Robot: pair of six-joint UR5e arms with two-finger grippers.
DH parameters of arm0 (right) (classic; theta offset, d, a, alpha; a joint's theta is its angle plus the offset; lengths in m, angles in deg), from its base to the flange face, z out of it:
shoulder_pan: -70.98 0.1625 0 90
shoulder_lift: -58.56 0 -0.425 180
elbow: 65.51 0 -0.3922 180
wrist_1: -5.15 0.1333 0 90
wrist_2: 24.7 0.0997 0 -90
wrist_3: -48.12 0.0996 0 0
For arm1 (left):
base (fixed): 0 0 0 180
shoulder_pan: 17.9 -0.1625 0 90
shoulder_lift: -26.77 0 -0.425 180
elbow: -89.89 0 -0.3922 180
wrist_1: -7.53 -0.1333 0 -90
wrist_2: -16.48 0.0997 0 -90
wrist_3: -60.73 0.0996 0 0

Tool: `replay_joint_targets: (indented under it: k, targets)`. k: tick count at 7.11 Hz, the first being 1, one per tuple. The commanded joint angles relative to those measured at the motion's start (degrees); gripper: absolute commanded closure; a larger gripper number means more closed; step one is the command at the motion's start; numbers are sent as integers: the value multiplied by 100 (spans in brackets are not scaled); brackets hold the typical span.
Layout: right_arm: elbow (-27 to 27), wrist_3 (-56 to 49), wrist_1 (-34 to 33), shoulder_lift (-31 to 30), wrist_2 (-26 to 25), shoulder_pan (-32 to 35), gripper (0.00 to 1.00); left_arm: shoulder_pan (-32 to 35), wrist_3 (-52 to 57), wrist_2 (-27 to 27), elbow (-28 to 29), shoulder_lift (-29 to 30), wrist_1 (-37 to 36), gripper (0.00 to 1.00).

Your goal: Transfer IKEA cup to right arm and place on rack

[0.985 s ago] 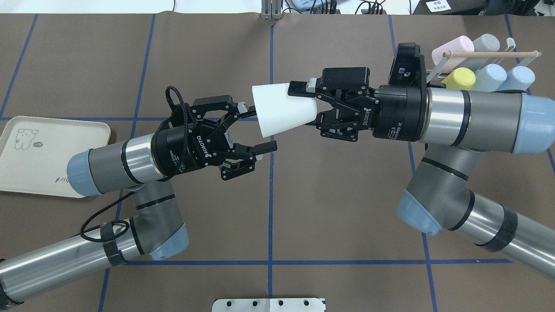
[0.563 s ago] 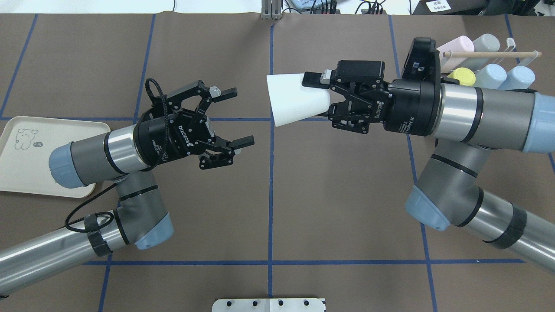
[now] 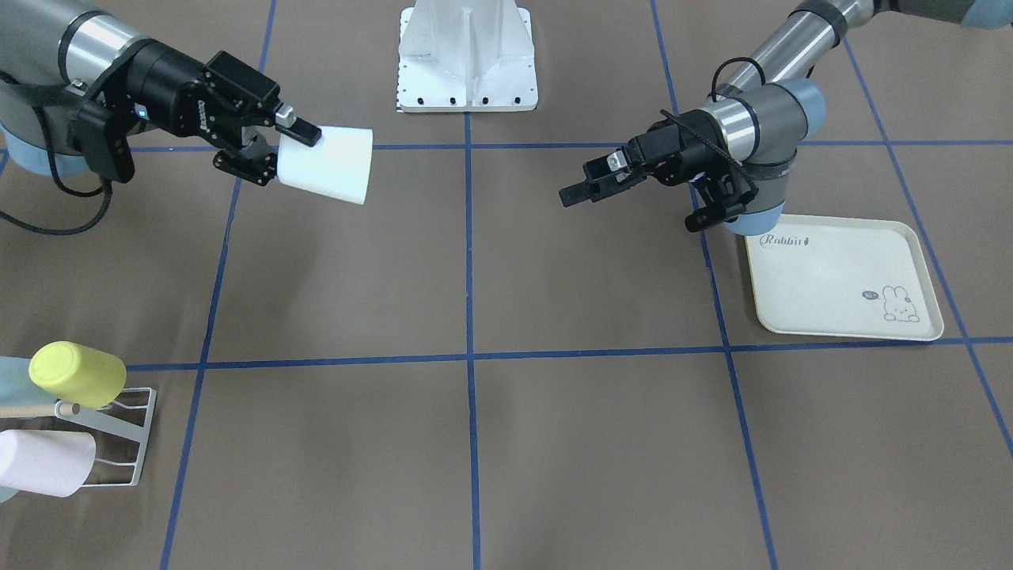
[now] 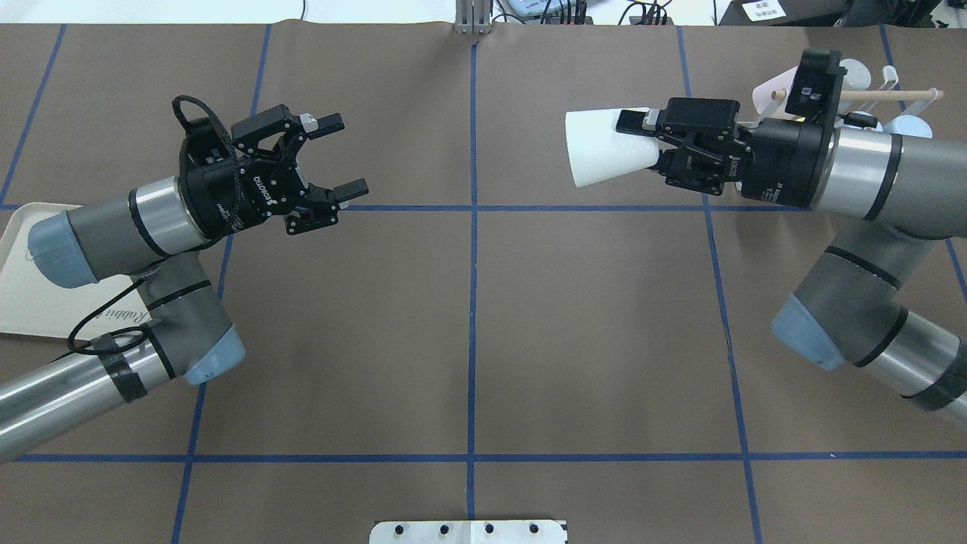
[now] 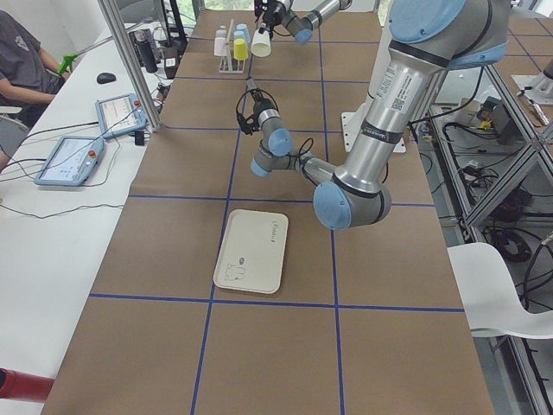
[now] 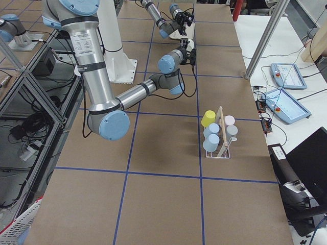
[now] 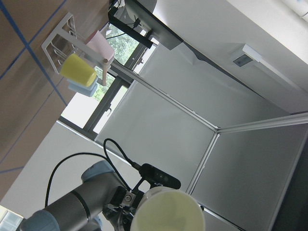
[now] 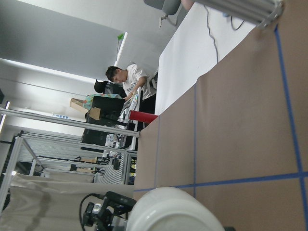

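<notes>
The white IKEA cup point(image 4: 600, 147) lies sideways in the air, its mouth towards the left arm. My right gripper point(image 4: 642, 142) is shut on its base end, above the table's right half; both also show in the front view, the cup point(image 3: 328, 165) and the gripper point(image 3: 289, 152). My left gripper point(image 4: 349, 153) is open and empty, far left of the cup, and shows in the front view point(image 3: 589, 179). The white wire rack point(image 4: 903, 97) with its wooden dowel stands at the far right, partly hidden by the right wrist. The left wrist view shows the cup's mouth point(image 7: 168, 211) and the rack point(image 7: 62, 38).
The rack point(image 6: 219, 138) holds a yellow cup point(image 3: 77, 374), a pink cup point(image 3: 43, 463) and pale blue and grey ones. A cream rabbit-print tray point(image 3: 847, 277) lies by the left arm's elbow. The robot's base plate point(image 3: 467, 55) is at the robot's edge. Operators sit beyond the far edge.
The arms have drawn apart. My left gripper, open and empty, has pulled back to the left. My right gripper has carried the cup to the right, towards the rack.
</notes>
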Motion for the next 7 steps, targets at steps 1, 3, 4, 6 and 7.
replay_joint_targets:
  k: [1,3,4,6,7]
  targets:
    - [427,-869,-401,-56,813,896,67,365,1731,-327,173,-240,-770,0]
    - [437,-1905,-1218,-256,1371,1645,67,962,3024,-629,182,-626,-1631,0]
    - [437,-2441,-1787,-275,1372,1857,67,1209,3839,-655,164,-750,-2219,0]
    - [428,-3470,-2826,-214,1372,2384,67,1753,5274,-665,147,-944,-3100,0]
    - [437,-4128,-3352,-196,1363,2665,67,2017,5854,-656,147,-971,-3478,0]
